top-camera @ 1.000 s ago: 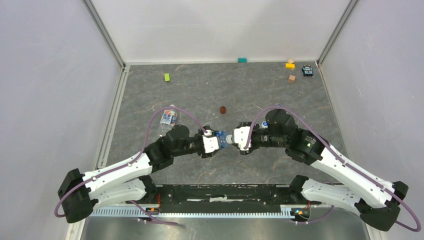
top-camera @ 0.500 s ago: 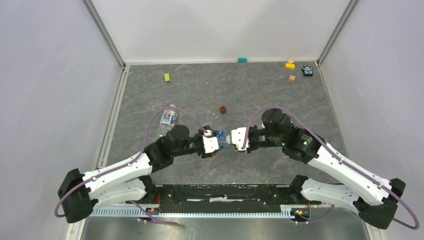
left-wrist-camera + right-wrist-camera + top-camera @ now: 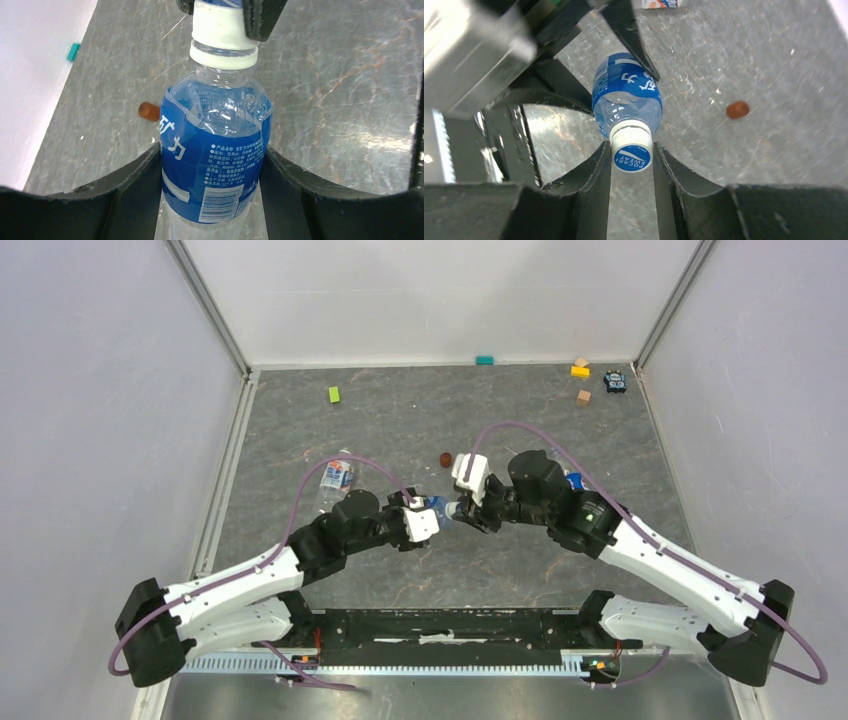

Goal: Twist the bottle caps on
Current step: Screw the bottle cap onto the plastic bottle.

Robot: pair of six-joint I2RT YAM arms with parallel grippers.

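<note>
A clear bottle [image 3: 215, 150] with a blue-and-white label is held off the table, and my left gripper [image 3: 212, 167] is shut on its body. A whitish bottle cap [image 3: 631, 150] with a blue printed top sits on its neck. My right gripper [image 3: 631, 161] is shut on that cap, a finger pressed to each side. From above, the bottle [image 3: 441, 508] spans the gap between my left gripper [image 3: 428, 517] and my right gripper [image 3: 461, 508]. A second bottle [image 3: 335, 475] lies on the table to the left. Something blue [image 3: 573, 480] shows behind the right arm.
A dark red-brown disc [image 3: 446, 459] lies just beyond the grippers. Along the back edge are a green block [image 3: 334, 394], a teal block [image 3: 485, 360], a yellow block [image 3: 580, 370], a tan block [image 3: 583, 397] and a dark toy [image 3: 614, 381].
My right gripper has closed on the cap and its wrist has rolled, its white housing swinging up and to the left. The left arm and the bottle have stayed put.
</note>
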